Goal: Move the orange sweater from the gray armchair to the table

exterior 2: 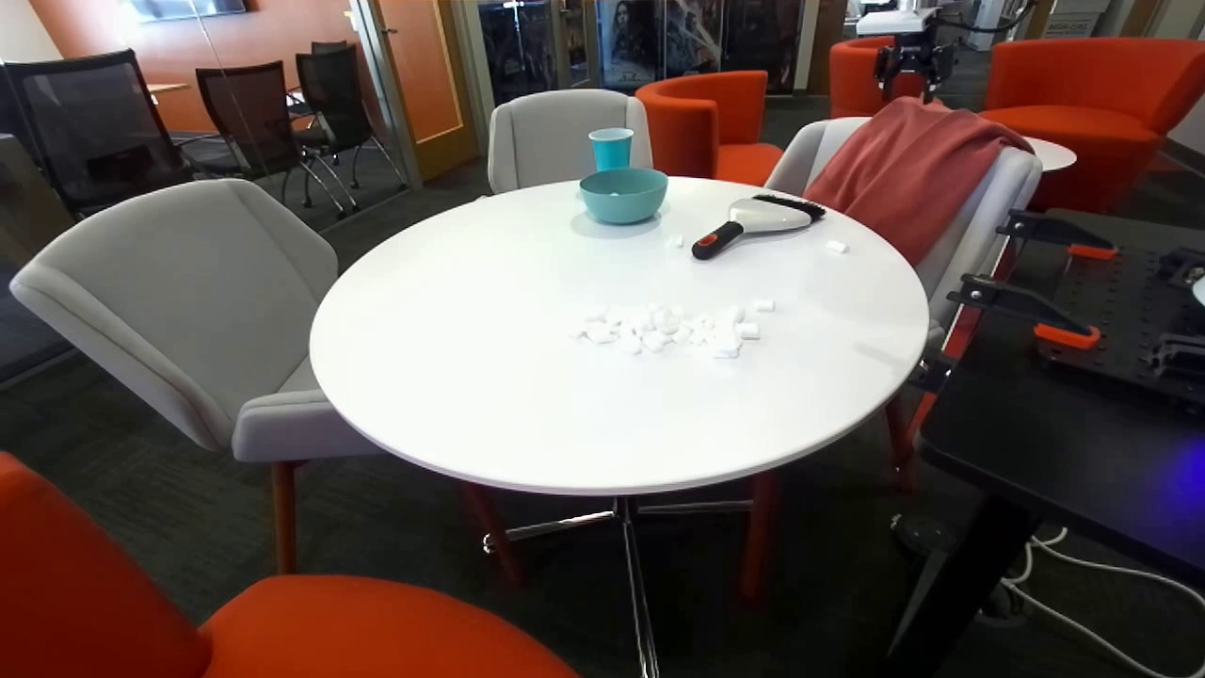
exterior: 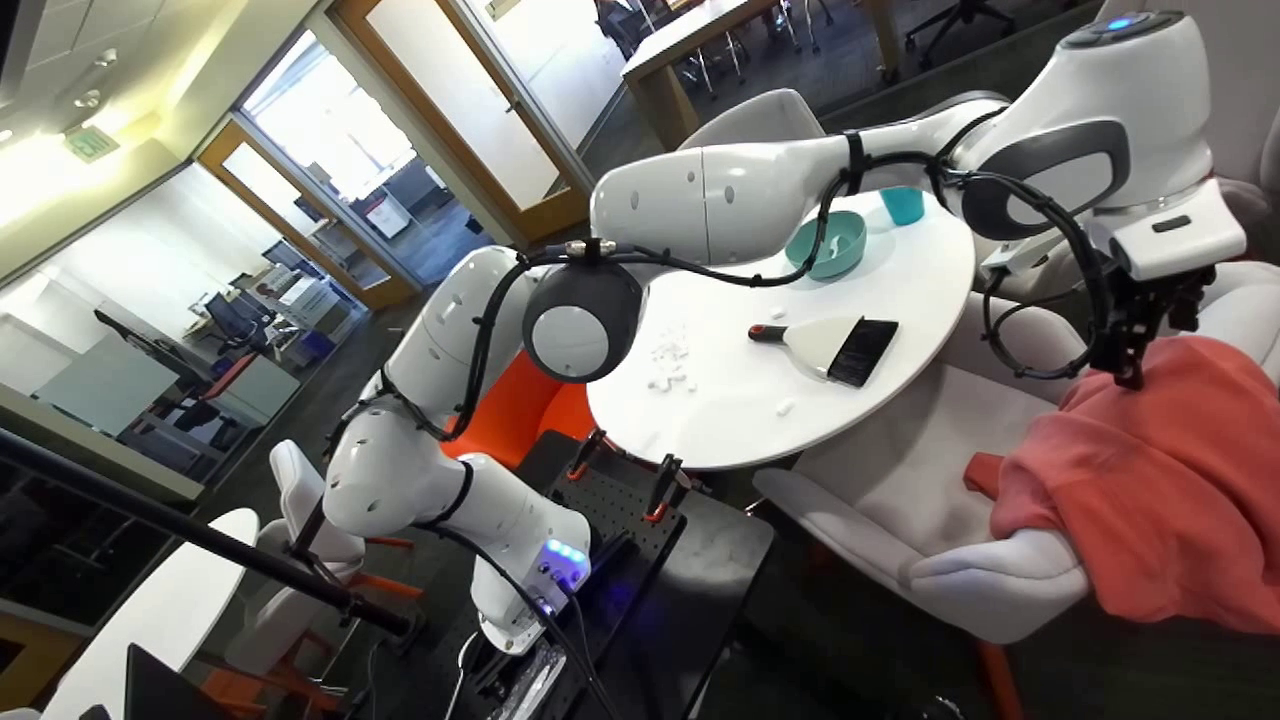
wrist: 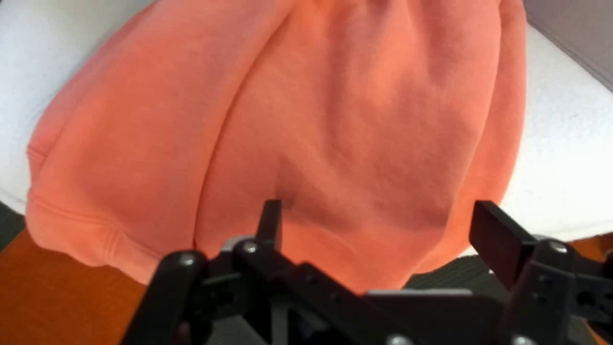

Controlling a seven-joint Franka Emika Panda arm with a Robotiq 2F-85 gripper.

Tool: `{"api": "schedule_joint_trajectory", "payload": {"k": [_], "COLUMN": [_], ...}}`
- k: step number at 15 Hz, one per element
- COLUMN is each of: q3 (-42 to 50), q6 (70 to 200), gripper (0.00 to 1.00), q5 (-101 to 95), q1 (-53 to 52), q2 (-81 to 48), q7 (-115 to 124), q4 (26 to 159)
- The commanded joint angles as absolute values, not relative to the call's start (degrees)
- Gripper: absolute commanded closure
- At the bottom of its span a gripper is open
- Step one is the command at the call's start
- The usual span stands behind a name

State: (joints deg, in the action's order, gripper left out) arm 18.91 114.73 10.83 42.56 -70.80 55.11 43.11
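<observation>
Gripper parted wide over orange sweater, grasping nothing; contact unclear. Sweater lies draped on gray armchair; table at its 10 o'clock in an exterior view. Advise: pinch a deep fold, sparing upholstery; lift clear before swinging.

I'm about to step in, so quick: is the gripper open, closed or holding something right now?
Gripper: open, jaws wide apart over the orange sweater, holding nothing.
</observation>
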Motion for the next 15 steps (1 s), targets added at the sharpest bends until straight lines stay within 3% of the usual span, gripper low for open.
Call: {"api": "schedule_joint_trajectory", "payload": {"k": [1, 7, 8, 10, 15], "q3": [17.83, 17.66, 17.62, 17.57, 17.27], "q6": [111.63, 109.76, 109.38, 108.90, 107.47], "gripper": [0.00, 0.01, 0.23, 0.31, 0.71], "q5": [8.34, 5.67, 5.26, 4.76, 3.59], "q1": [43.76, 44.27, 44.33, 44.49, 45.09], "q2": [-73.47, -75.89, -76.30, -77.29, -79.13], "q7": [57.99, 58.35, 58.14, 58.08, 58.07], "q4": [37.53, 34.07, 33.52, 32.23, 28.80]}}
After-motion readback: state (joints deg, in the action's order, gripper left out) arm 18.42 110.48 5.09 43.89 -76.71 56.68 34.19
